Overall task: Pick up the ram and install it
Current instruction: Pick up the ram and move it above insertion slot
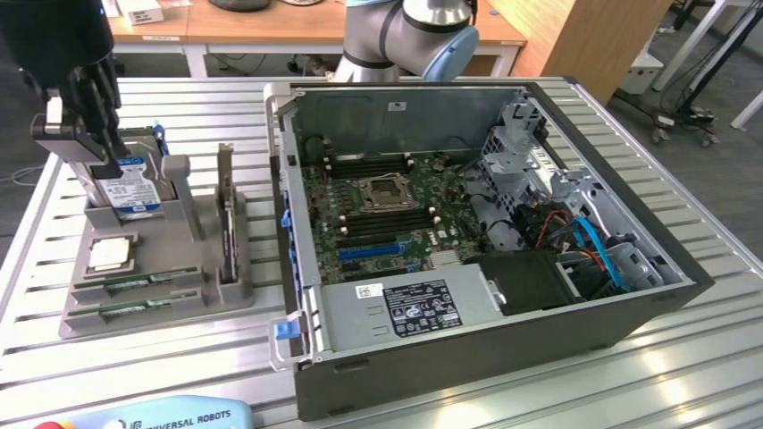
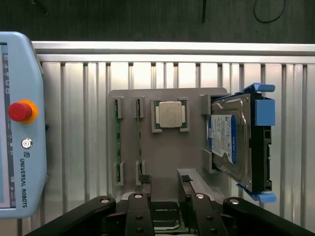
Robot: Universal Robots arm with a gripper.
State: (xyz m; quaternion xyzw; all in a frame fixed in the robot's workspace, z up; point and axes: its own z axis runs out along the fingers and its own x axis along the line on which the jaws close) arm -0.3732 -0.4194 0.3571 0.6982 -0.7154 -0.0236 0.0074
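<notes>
A Universal Robots arm (image 1: 406,31) hangs its black claw (image 2: 165,181) over a grey plastic holder (image 2: 167,157) on the slatted aluminium table (image 2: 74,123); the claw's two fingers (image 2: 143,179) stand spread apart with nothing between them, and they touch none of the parts below. The ram (image 2: 139,142), a slim, long green circuit-board stick, stands on edge in its slot on the holder, just beside its twin (image 2: 118,142), a second stick of the same kind in the neighbouring slot; neither has been lifted. A square silver processor chip (image 2: 170,114) sits in its own recess next to the two sticks; beyond it a silver hard drive with a blue label (image 2: 229,140), cradled in a blue bracket, stands on edge at the holder's other end. From the exterior view, the claw is up above the hard-drive end of the holder, while the sticks lie at the end nearest the camera; on the exterior view's right, close beside the holder, an open dark grey computer case (image 1: 501,357) lies on its side, its green motherboard (image 1: 394,214) exposed, long black slots flanking the central socket. A pale blue teach pendant with a red stop button (image 2: 22,128) rests on the table near the holder's ram end.
</notes>
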